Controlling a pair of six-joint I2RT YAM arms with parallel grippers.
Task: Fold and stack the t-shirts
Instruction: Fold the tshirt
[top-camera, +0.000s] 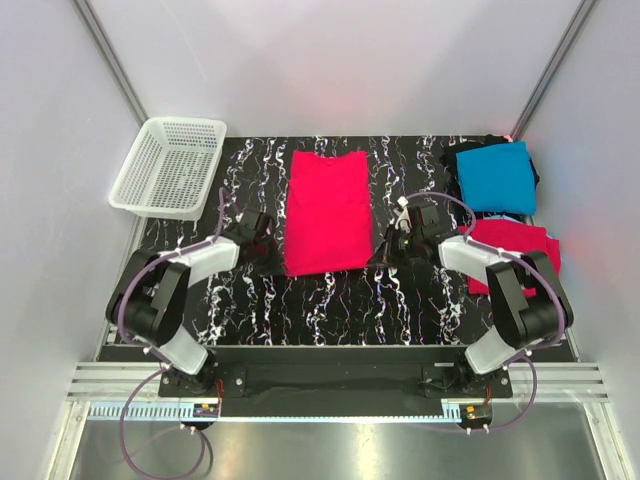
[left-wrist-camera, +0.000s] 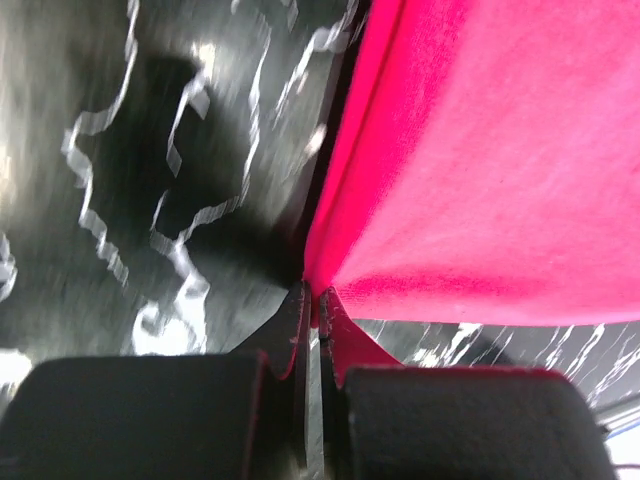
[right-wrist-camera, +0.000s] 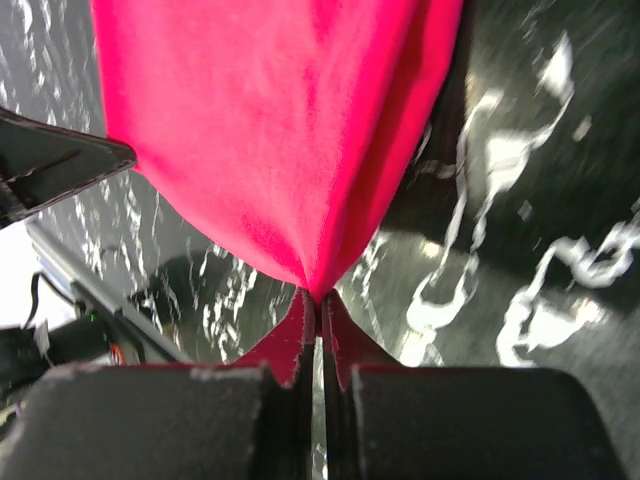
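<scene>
Top external view: left gripper (top-camera: 272, 256) and right gripper (top-camera: 386, 250) are both clenched on the near corners of the centre pinkish-red t-shirt (top-camera: 327, 210).

From the left, a white mesh basket (top-camera: 168, 166) sits at the far left corner of the black marbled table (top-camera: 330, 310), well apart from the cloth. The centre pinkish-red t-shirt lies flat mid-table, folded to a long rectangle. Each wrist view shows one of its corners drawn to a point and pinched between the closed fingertips. At far right, a turquoise-blue t-shirt (top-camera: 497, 177) rests on what appears to be a black t-shirt (top-camera: 464, 156), of which only an edge is visible. A second pinkish-red t-shirt (top-camera: 520, 243) lies just nearer, partly covered by the right arm (top-camera: 505, 280).
</scene>
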